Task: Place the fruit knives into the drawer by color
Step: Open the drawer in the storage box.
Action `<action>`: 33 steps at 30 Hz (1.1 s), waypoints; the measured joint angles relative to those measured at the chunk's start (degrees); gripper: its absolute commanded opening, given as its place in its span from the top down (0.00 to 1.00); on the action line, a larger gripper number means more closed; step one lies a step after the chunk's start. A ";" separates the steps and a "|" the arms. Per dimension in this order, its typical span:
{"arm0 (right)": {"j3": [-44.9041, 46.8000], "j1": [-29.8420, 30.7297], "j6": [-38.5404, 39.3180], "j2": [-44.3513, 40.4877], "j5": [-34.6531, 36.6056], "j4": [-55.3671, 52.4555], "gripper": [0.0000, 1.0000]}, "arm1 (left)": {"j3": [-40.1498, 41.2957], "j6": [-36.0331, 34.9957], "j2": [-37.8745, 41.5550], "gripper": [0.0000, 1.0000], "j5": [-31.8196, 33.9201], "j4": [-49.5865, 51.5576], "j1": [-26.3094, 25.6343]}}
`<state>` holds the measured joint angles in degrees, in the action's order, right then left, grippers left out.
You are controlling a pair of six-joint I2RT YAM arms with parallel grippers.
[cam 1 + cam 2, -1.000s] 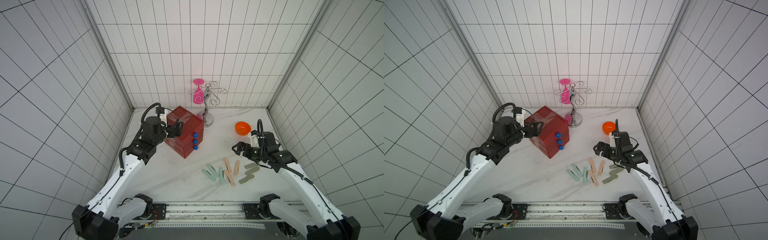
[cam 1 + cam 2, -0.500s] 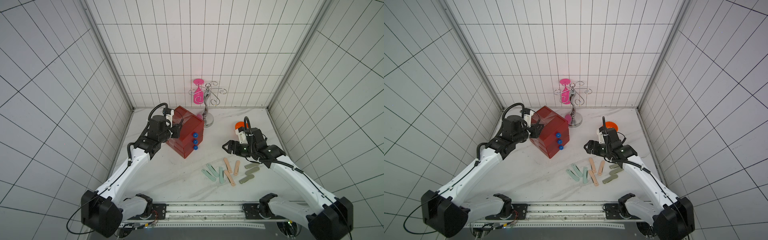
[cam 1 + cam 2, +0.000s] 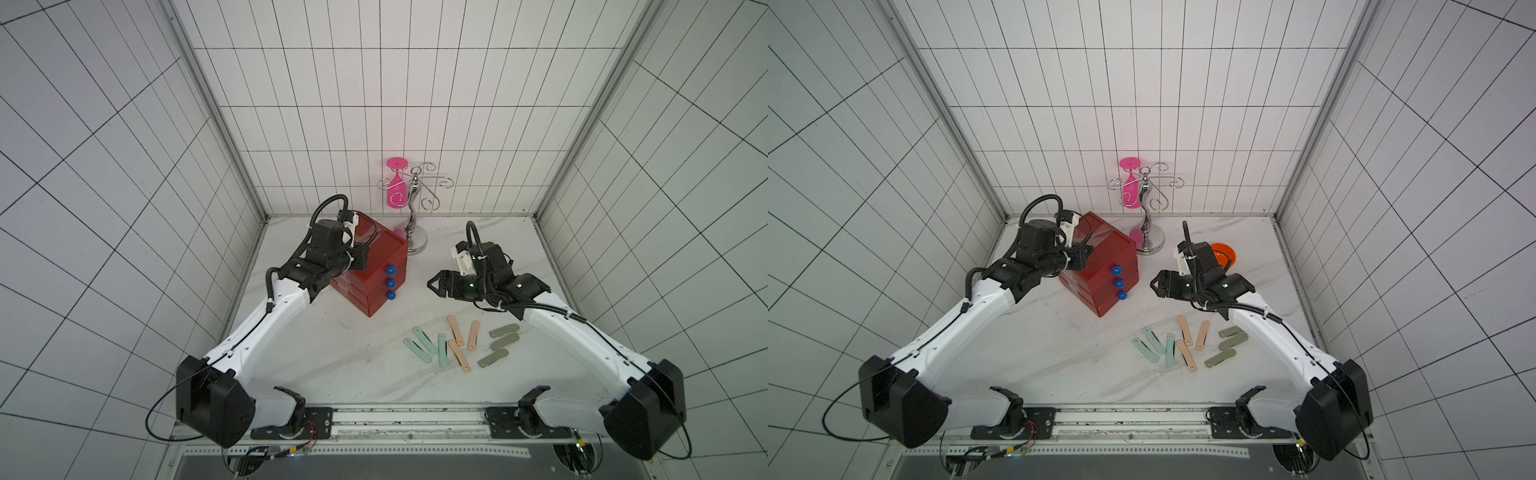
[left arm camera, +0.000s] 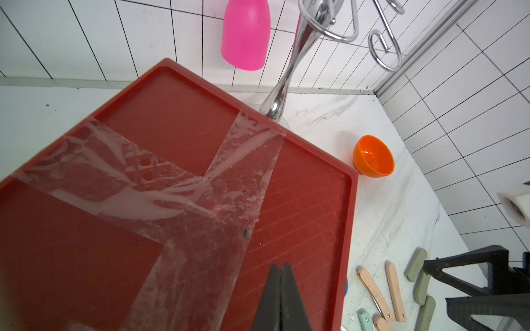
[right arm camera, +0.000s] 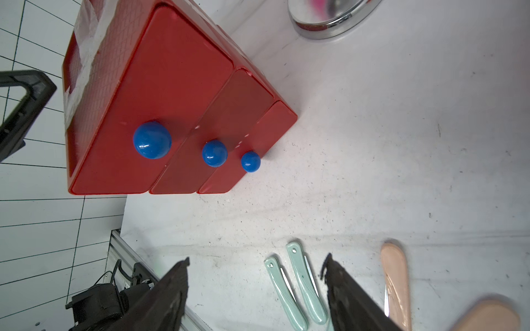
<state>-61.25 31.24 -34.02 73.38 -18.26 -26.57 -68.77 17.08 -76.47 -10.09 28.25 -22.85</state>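
- The left gripper (image 4: 280, 266) has its jaws pressed together on nothing. It is poised over the taped top of the drawer chest (image 3: 386, 243), near the front edge; I cannot tell whether the tips touch.
- It looks placed to brace the chest, so it should press straight down and keep clear of the front face, or the light box will slide when a drawer is pulled.
- The chest stands at the back left of the table, and all three drawers are closed.
- The step in hand is probably opening a drawer. The top knob (image 5: 152, 139) is nearest the bracing arm, with the middle knob (image 5: 214, 153) and bottom knob (image 5: 250, 162) close below.
- The right gripper (image 3: 432, 284) is partly open and empty, pointing at the knobs from a short way off. It should centre on one ball, close behind its widest part and pull level along the drawer's run.
- The chrome glass stand (image 3: 413, 224), with a pink glass (image 3: 395, 193) hanging from it, stands just behind the chest. A wide swing could hit it.
- The fruit knives lie at the front right, none yet stowed: the mint green knives (image 3: 443, 351), then the peach-beige knives (image 3: 473, 334), then the grey-olive knives (image 3: 505, 342). Some overlap, so picking will be fiddly.
- An orange bowl (image 3: 1225, 253) sits behind the right wrist, clear of the work.
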 measured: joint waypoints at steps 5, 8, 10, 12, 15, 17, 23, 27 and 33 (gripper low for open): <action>-2.27 1.46 -0.48 2.82 0.35 0.48 0.26 | 0.35 -0.26 -1.11 1.00 1.40 1.40 -0.15; -2.45 2.01 -1.49 4.28 0.00 2.10 0.28 | 0.46 -0.24 -1.51 1.00 2.12 1.84 -0.15; -2.45 2.51 -2.25 5.29 -0.33 3.28 0.28 | 0.46 -0.20 -1.51 1.00 2.78 1.90 -0.15; -2.45 2.97 -3.04 6.08 -0.52 4.46 0.28 | 0.46 -0.15 -1.53 1.00 2.97 1.90 -0.15; -2.45 3.45 -4.09 7.13 -0.83 6.29 0.29 | 0.48 -0.13 -1.70 1.00 3.08 1.75 -0.15; -2.54 3.69 -4.68 7.91 -1.18 7.41 0.29 | 0.48 -0.13 -1.90 1.00 3.28 1.46 -0.15; -3.54 4.39 -6.75 10.71 -2.51 10.82 0.33 | 0.48 -0.15 -1.97 1.00 4.11 1.22 -0.15; -4.00 4.76 -8.57 13.11 -3.98 14.69 0.37 | 0.48 -0.15 -1.97 1.00 4.15 1.22 -0.15; -4.00 5.68 -10.99 15.67 -5.44 20.74 0.41 | 0.48 -0.17 -1.97 1.00 4.33 1.22 -0.13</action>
<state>-65.25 36.93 -45.01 89.06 -23.70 -5.82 -68.29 16.91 -78.43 -5.76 29.47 -22.98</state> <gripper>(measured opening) 0.600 0.049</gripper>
